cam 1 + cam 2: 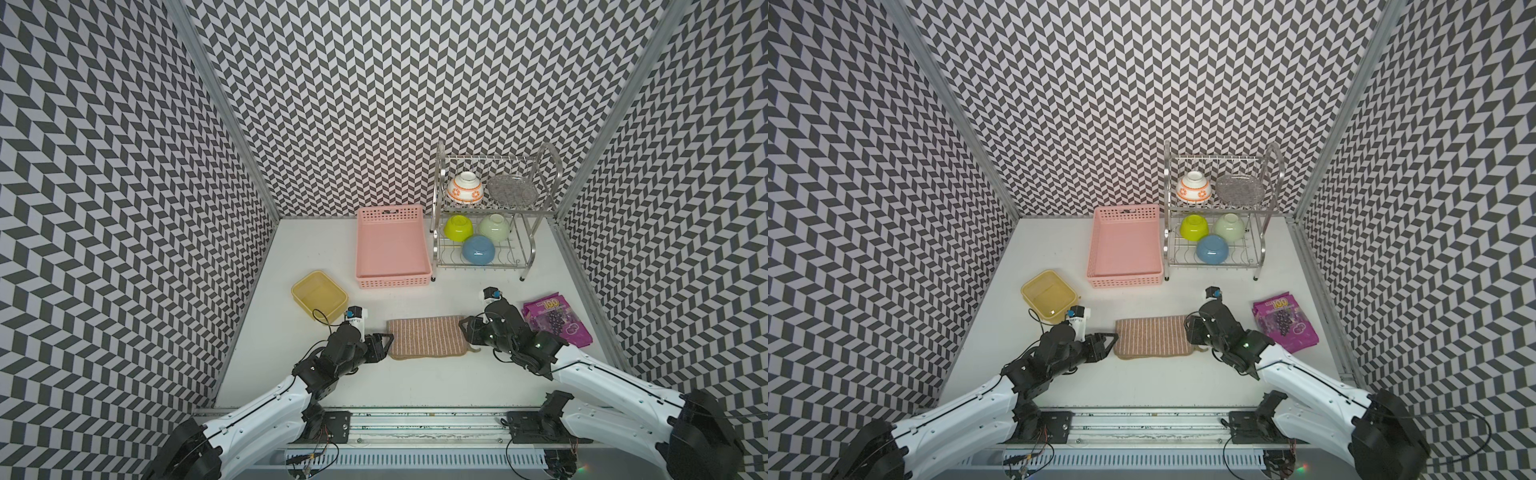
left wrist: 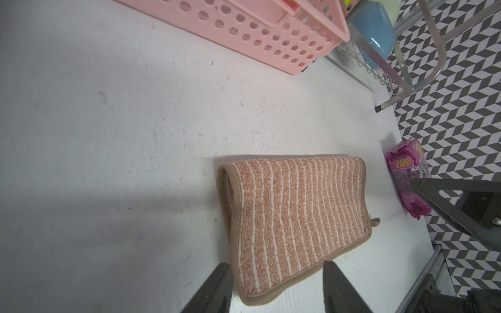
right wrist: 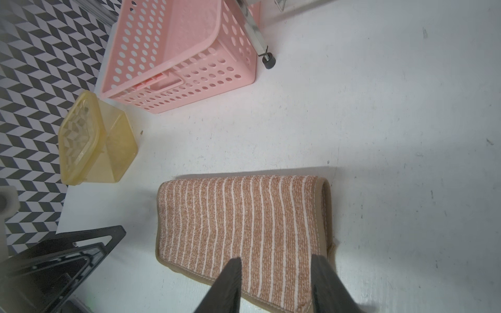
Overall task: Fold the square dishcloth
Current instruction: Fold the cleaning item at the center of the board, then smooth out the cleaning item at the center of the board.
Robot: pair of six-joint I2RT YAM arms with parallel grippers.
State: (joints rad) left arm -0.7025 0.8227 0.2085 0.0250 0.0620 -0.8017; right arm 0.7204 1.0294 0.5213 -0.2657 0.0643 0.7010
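Reaching low and inward over white tabletop (image 1: 332, 257) toward folded tan-brown, cream-striped square dishcloth (image 1: 426, 337) lying between: left gripper (image 1: 387, 340) at its left end, right gripper (image 1: 465, 332) at its right. Jaws of both spread apart, released, straddling the cloth's near corners.

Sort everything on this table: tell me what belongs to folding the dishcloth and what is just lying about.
Job in hand: square dishcloth, folded over; left tool and right tool, both open at its ends.

Lying about: pink basket; yellow tub; dish rack with its bowls and plate; purple snack bag.
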